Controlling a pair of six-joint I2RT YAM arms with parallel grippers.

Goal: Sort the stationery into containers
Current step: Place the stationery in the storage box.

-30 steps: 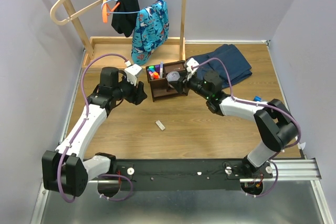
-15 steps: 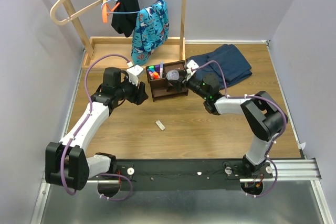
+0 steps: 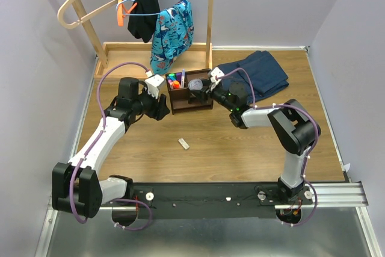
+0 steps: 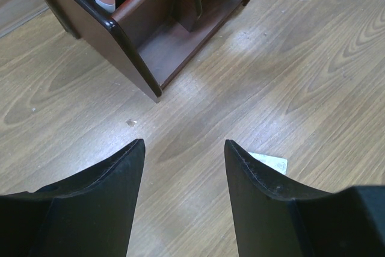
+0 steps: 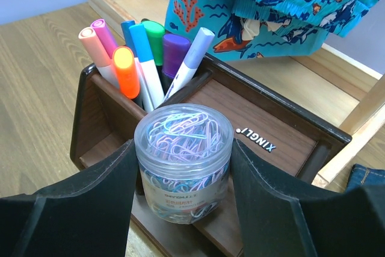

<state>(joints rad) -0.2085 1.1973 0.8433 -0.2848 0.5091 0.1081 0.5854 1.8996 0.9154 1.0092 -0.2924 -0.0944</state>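
Observation:
The dark brown organiser stands at the table's middle back, with several coloured markers and pens upright in its back-left compartment. My right gripper is shut on the clear round tub of paper clips and holds it at the organiser's front part. In the right wrist view, the fingers press both sides of the tub, in front of the markers. My left gripper is open and empty left of the organiser. The small white eraser lies on the table nearer the arms.
Folded blue jeans lie right of the organiser. A pale wooden tray with tall posts stands at the back left, with patterned shorts and hangers on it. A small white corner shows behind my left gripper's finger.
My right gripper has lowered the tub slightly, still at the organiser's front part. The left arm has barely shifted.

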